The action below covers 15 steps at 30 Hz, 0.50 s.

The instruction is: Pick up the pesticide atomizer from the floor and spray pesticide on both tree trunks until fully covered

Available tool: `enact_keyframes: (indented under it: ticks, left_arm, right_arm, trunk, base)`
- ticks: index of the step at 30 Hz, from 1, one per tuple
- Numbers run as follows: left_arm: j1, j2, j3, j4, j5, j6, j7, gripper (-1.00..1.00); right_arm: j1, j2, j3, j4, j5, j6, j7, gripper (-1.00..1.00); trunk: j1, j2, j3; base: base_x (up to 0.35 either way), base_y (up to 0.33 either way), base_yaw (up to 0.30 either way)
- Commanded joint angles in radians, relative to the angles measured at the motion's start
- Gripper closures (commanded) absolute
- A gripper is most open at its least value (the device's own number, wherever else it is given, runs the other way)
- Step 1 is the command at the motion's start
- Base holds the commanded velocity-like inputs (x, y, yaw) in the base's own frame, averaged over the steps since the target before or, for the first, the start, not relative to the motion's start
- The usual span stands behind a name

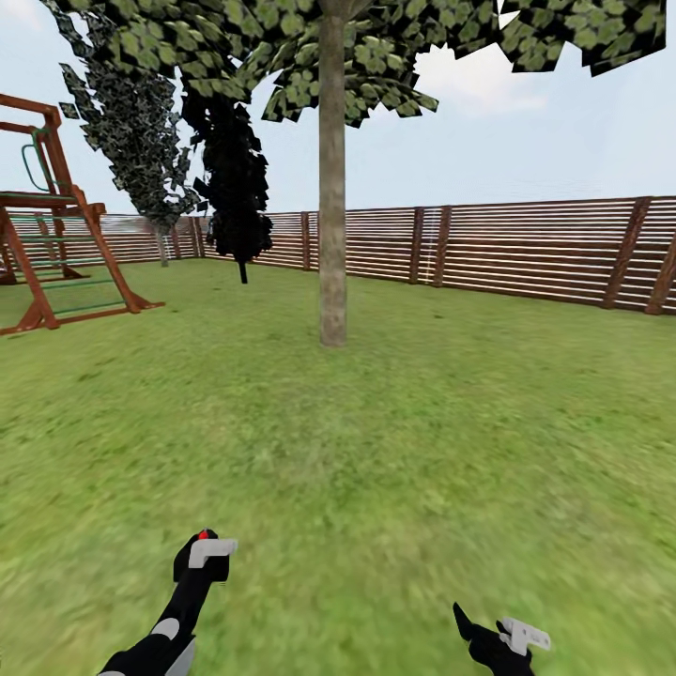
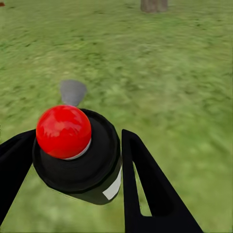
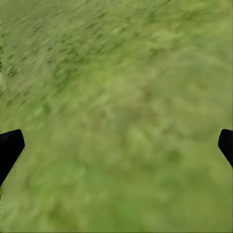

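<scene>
Clamped between our left gripper's (image 2: 77, 160) two black fingers (image 2: 145, 189) sits the pesticide atomizer (image 2: 77, 155), its black body pinched on both sides and its red knob (image 2: 63, 131) standing clear of the grip. We judge the hold is made low on the body so that the top stays free. In the head view the left gripper (image 1: 205, 556) rides low and forward over the lawn (image 1: 376, 469), with the red spot just visible on it.

A small grey spout (image 2: 73, 91) juts from the far side of the atomizer, away from the wrist. So the can's long axis runs roughly along the fingers, knob end toward the wrist camera, and the spout points out over the grass toward the base of the tree trunk (image 2: 154, 5), which lies well ahead of the gripper and somewhat off to one side. From the head, that grey-brown trunk (image 1: 331, 178) stands upright well beyond the left gripper, with the slatted wooden fence (image 1: 526, 249) behind it and a wooden playset (image 1: 56, 244) off to the left. We judge the trunk too distant yet for spraying, so closing in comes first.

Our right gripper (image 1: 496, 631) hangs low at the right, fingertips (image 3: 10, 145) spread wide with nothing but grass between them, held aside as a spare hand.
</scene>
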Motion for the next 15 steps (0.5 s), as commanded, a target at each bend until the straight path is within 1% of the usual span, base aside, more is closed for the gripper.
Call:
enact_keyframes:
  ticks: [1,5,15]
  left_arm:
    - [0.0,0.0,0.0,0.0,0.0,0.0,0.0,1.0]
    - [0.0,0.0,0.0,0.0,0.0,0.0,0.0,1.0]
    - [0.0,0.0,0.0,0.0,-0.001,0.0,0.0,1.0]
  right_arm:
    - [0.0,0.0,0.0,0.0,0.0,0.0,0.0,-1.0]
    - [0.0,0.0,0.0,0.0,0.0,0.0,0.0,-1.0]
    - [0.0,0.0,0.0,0.0,0.0,0.0,0.0,-1.0]
  trunk:
    - [0.0,0.0,0.0]
    - [0.0,0.0,0.0]
    - [0.0,0.0,0.0]
  base:
    - [0.329,0.0,0.131]
    - [0.329,0.0,0.045]
    - [0.329,0.0,0.001]
